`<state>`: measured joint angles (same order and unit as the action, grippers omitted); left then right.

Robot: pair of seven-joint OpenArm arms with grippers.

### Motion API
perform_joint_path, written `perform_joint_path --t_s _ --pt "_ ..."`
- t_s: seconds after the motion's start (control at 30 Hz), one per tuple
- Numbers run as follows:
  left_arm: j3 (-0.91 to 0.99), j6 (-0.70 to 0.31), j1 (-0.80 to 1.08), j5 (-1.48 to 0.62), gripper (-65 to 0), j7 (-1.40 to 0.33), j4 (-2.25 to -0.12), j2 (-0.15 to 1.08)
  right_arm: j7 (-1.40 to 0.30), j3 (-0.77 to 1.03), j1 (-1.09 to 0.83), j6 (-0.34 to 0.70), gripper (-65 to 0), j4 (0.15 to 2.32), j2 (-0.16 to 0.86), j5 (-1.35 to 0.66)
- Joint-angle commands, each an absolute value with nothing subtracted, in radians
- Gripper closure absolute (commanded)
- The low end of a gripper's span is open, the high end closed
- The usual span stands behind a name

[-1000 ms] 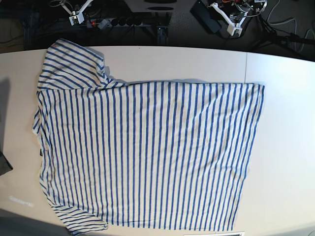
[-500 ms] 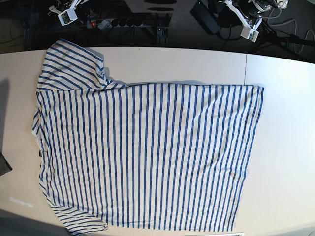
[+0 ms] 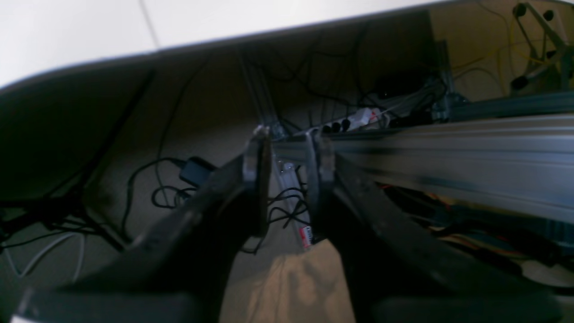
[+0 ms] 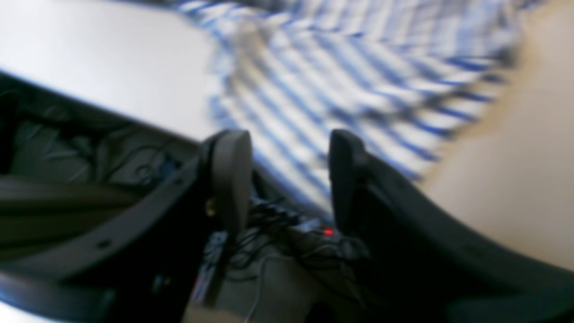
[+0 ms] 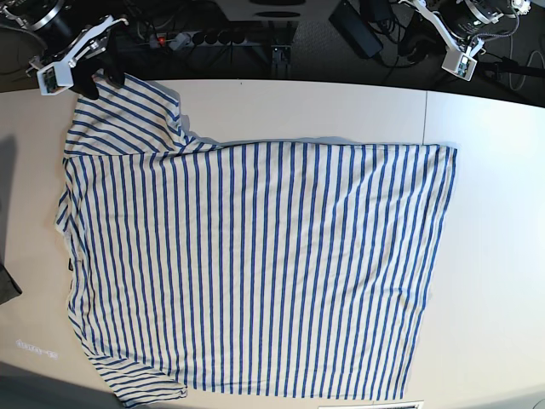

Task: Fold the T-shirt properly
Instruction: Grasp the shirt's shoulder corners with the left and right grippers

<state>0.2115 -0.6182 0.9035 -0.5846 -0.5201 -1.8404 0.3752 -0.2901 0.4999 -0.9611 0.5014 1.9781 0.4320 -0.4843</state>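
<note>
While the shirt (image 5: 255, 264) lies spread flat across the white table (image 5: 494, 213), both arms sit at the top of the base view. It fills most of that frame, its stripes running top to bottom, one sleeve reaching into the upper left corner and another at the lower left.

The right gripper (image 5: 94, 81) hovers at the upper left, just over that upper sleeve's edge. In the blurred right wrist view its jaws (image 4: 287, 179) stand apart with nothing between them, the sleeve (image 4: 341, 85) beyond.

The left gripper (image 5: 409, 38) is at the upper right, off the table and well apart from the shirt. Its wrist view shows its jaws (image 3: 287, 175) parted by a narrow gap, empty, over cables (image 3: 166, 193) on the floor.
</note>
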Motion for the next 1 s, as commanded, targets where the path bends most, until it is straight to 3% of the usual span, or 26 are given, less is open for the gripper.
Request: perform_joint_path --t_s 0.0,0.23,0.53,0.97 --pt "0.218 -0.633 0.917 -0.595 -16.9 -0.506 -1.856 0.385 -0.274 0.535 -0.970 0.556 -28.7 1.982 0.443 -0.508" --pt "0.218 -0.633 0.917 -0.640 -16.9 -0.506 -1.857 0.386 -0.317 0.669 -0.930 0.554 -28.7 1.835 0.447 -0.648" --pt "0.218 -0.633 0.917 -0.639 -16.9 -0.514 -1.857 0.386 -0.455 0.675 -0.733 0.562 -28.7 1.511 0.482 -0.809" --pt "0.218 -0.632 0.915 -0.641 -16.9 -0.530 -1.875 0.403 -0.514 0.595 -0.678 0.562 -28.7 1.475 0.484 -0.817"
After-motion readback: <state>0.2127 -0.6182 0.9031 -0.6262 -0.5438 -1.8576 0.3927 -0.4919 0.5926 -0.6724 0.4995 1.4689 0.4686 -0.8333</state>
